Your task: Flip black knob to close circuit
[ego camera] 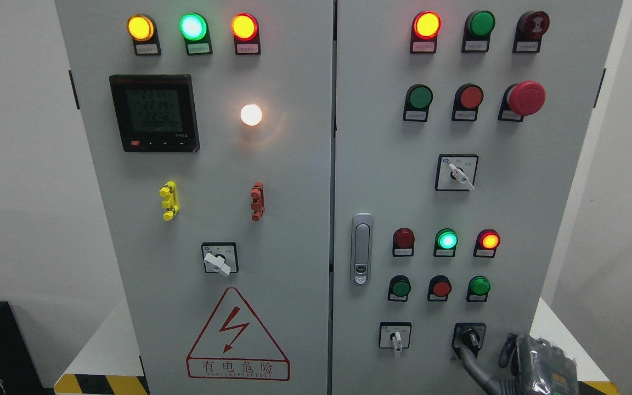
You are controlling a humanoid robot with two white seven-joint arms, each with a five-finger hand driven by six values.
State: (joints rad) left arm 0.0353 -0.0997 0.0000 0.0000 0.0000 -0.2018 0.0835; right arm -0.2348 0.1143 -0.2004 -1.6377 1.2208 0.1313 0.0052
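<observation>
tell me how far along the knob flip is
Done: the right hand has reached the cabinet's lower right, a finger at the black knob. In hand: getting a grip; whether it's grasped is unclear. Left: the turn itself; I can't tell from the knob's position that the circuit is closed.

Grey cabinet (294,181), black knob (470,337), red-bordered warning triangle (237,336).
</observation>
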